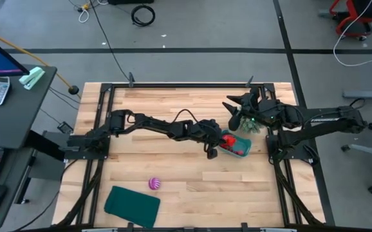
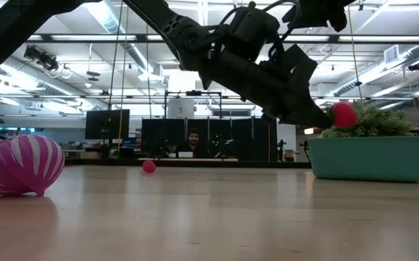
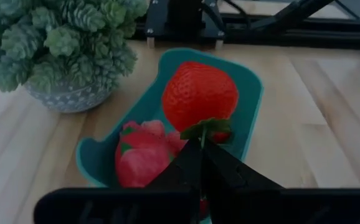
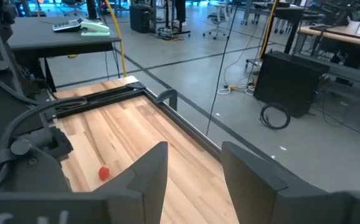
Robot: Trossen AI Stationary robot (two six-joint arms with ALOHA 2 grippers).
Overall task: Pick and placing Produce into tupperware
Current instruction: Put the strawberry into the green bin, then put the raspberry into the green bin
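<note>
Over the teal tupperware (image 3: 251, 102) at the table's 3 o'clock side hangs a red strawberry (image 3: 198, 93), its green leafy cap pinched between the closed fingers of the left gripper (image 3: 203, 144), with more pink-red fruit (image 3: 139, 158) already lying in the tub. Just beyond, at about 1 o'clock from the tub, stands a potted green bushy plant (image 3: 61, 37), beside which the right gripper (image 4: 192, 165) waits, its fingers parted. A purple-and-pink striped ball (image 1: 154, 183) rests well apart at about 7 o'clock from the table's centre, near a flat dark teal sheet (image 1: 132, 205).

The table (image 1: 192, 187) is light wood, smooth with lines. The tupperware (image 3: 245, 81) looks like smooth plastic. The strawberry (image 3: 198, 93) has bumpy, shiny skin.
</note>
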